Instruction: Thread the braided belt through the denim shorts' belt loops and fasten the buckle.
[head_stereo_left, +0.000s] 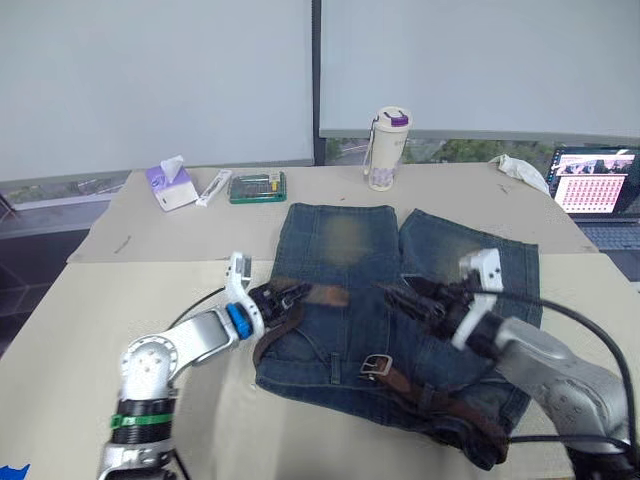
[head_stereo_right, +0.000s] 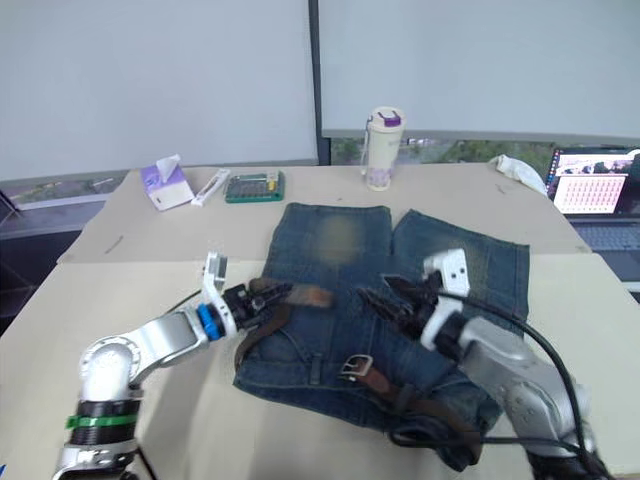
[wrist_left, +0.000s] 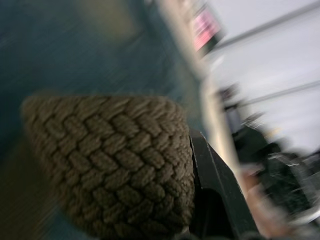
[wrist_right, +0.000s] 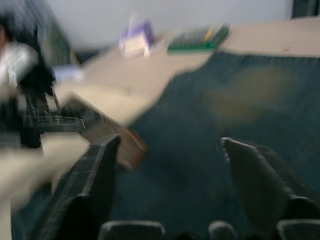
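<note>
- Holding the free tip of the braided belt, our left gripper is clenched on the strap just above the denim shorts; the left wrist view shows the weave pressed against one black finger.
- Nearest us, the belt runs along the waistband, and the buckle lies flat on the denim, unfastened.
- One of the belt loops stands just beside the buckle; we cannot tell how many loops the strap already passes through.
- Our right gripper hovers over the middle of the shorts with its fingers spread apart, grasping nothing.
- Risk, as we judge it: the lifted tip may slip from the pinch or droop, missing the next loop; pulling the strap could also drag or bunch the shorts, since nothing pins them down.
- Risk: the two grippers sit near each other, so a handover could knock the tip aside.
- Farther back stand a tissue box, a green case, a tumbler and a laptop; we can read no writing or brand on any of them.
</note>
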